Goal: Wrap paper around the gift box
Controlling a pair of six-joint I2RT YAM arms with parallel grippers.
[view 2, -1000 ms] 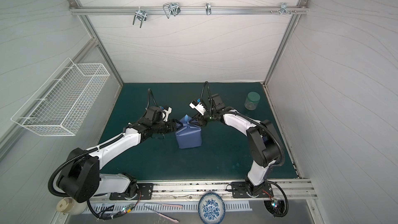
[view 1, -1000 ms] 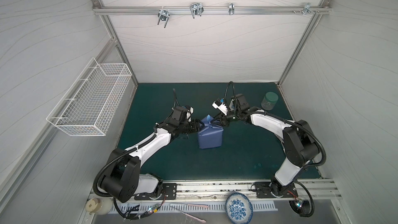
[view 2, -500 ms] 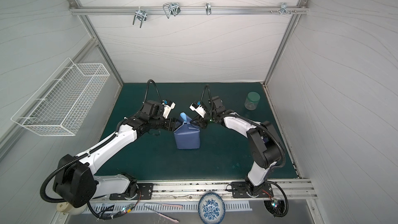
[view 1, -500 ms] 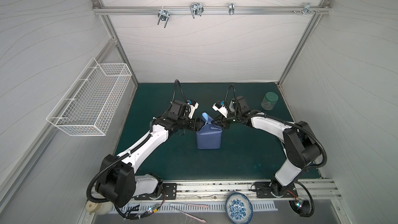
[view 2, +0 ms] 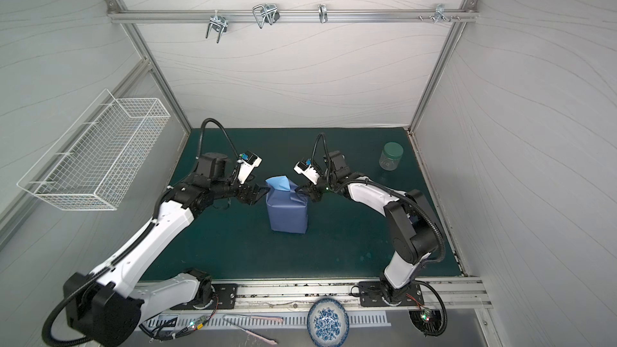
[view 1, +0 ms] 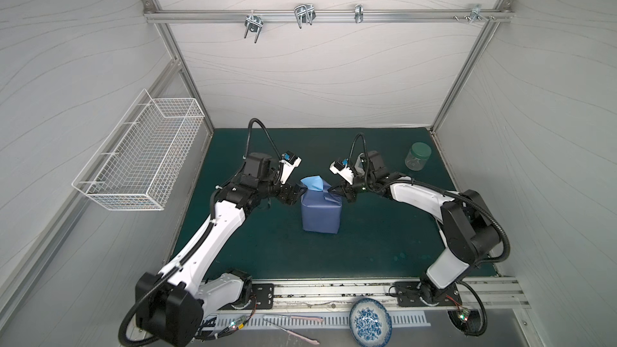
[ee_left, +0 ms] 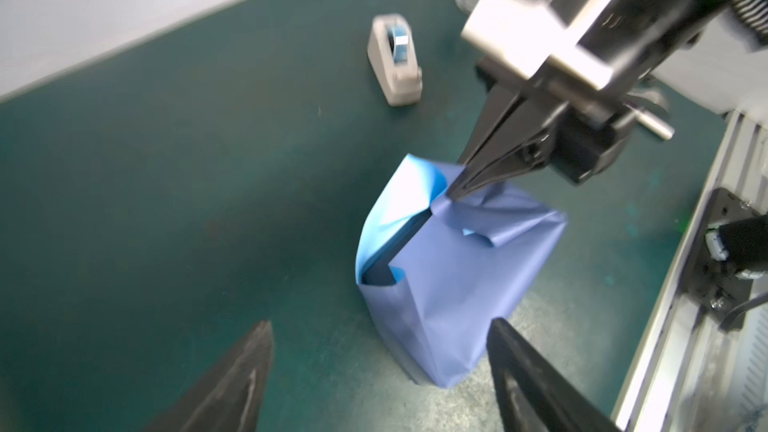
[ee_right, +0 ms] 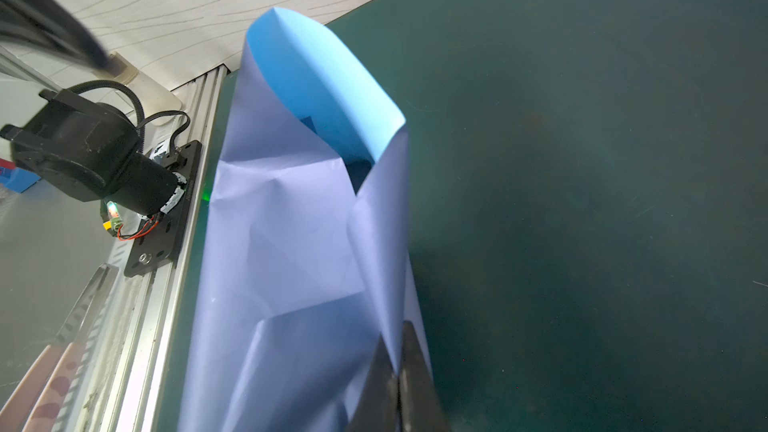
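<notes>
White panels (view 1: pixel 300 78) wall in the green worktop (view 1: pixel 253 248), a wire basket (view 1: pixel 140 158) hanging at left. The left end effector (view 1: pixel 297 191) gapes beside the paper (view 1: pixel 320 211), which sheathes the gift box (ee_left: pixel 399 238) standing upright mid-mat, bare mat all round; the right end effector (view 1: pixel 330 189) pinches its top fold.
</notes>
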